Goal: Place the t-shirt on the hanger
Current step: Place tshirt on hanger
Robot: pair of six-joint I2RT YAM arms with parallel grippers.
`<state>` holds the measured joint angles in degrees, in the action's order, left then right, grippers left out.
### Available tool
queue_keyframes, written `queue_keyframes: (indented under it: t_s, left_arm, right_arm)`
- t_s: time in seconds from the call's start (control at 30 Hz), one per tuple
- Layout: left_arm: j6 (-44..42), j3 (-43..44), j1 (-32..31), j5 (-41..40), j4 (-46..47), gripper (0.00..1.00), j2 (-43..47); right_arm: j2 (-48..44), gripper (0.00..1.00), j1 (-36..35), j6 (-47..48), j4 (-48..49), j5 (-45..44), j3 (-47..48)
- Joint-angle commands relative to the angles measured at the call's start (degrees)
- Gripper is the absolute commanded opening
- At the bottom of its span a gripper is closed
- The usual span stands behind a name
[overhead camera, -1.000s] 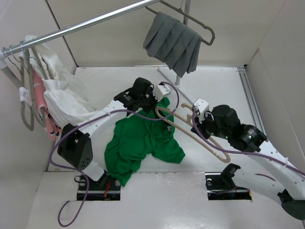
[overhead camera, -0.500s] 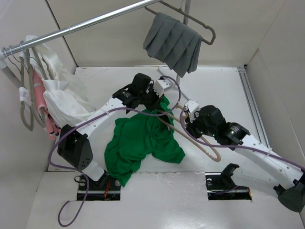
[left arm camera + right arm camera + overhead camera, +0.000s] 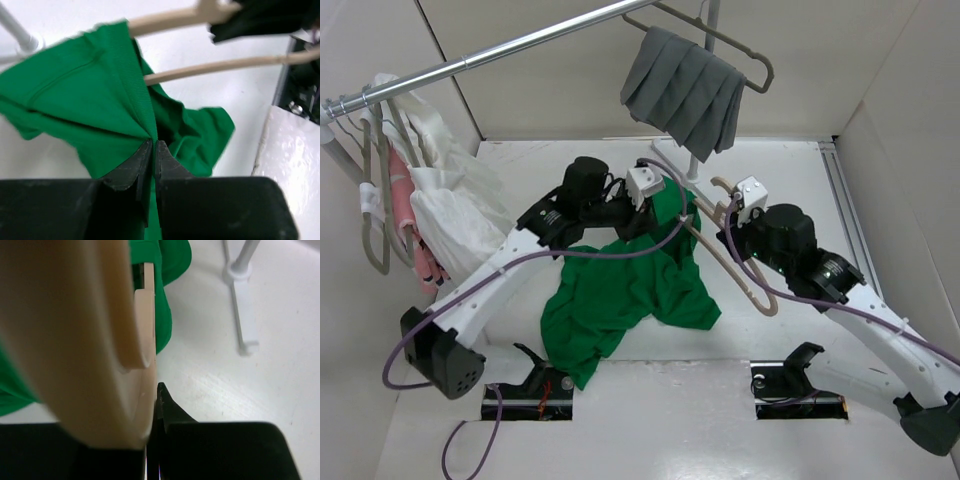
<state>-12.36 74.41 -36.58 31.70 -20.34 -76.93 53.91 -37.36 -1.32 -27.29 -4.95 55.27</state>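
Observation:
The bright green t-shirt (image 3: 620, 295) lies crumpled on the white table, with its far edge lifted. My left gripper (image 3: 658, 212) holds that raised edge. In the left wrist view the left gripper (image 3: 152, 146) is shut on a fold of the t-shirt (image 3: 75, 95), and two slim arms of the tan hanger (image 3: 215, 66) reach into the cloth from the right. My right gripper (image 3: 732, 235) holds the hanger (image 3: 740, 283) near its hook. In the right wrist view the hanger (image 3: 75, 340) fills the left, and the right gripper (image 3: 152, 402) is shut on it.
A grey pleated cloth (image 3: 685, 90) hangs on a grey hanger from the metal rail (image 3: 500, 50). White garments (image 3: 450, 205) hang at the left. The rail's stand foot (image 3: 240, 275) is on the table behind the shirt. White walls close in on both sides.
The left arm has pulled the shirt's edge up. The right arm has carried the hanger up and back, so that its arm now meets the raised cloth.

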Motion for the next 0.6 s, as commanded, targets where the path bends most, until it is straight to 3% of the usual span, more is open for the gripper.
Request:
queue_keyframes:
  t_s: [0.0,0.13,0.27,0.3,0.4,0.57]
  left_arm:
    - [-6.7,-2.8,-0.9,9.8,-0.2,0.00,6.1]
    - [-13.3,-3.4,-6.7,11.8,-0.2,0.00,8.5]
    - [-13.5,-1.9,-7.4,9.8,1.3,0.03,7.9]
    - [-14.6,-0.4,-7.4,9.8,1.3,0.24,7.9]
    - [-16.9,2.4,-5.9,8.6,-1.8,0.36,8.5]
    - [-29.9,4.6,-4.6,3.3,-9.5,0.58,13.0]
  right_arm:
    - [-3.6,0.00,0.7,2.0,12.8,-2.8,0.1]
    - [-3.6,0.00,0.7,8.5,20.2,4.3,0.1]
    - [0.5,0.00,0.1,13.2,24.3,17.1,1.2]
    - [0.5,0.00,0.1,13.7,24.9,17.9,1.2]
    - [-1.0,0.00,0.6,14.2,26.4,18.6,-2.9]
    - [-4.2,0.00,2.8,15.9,29.4,23.9,-8.6]
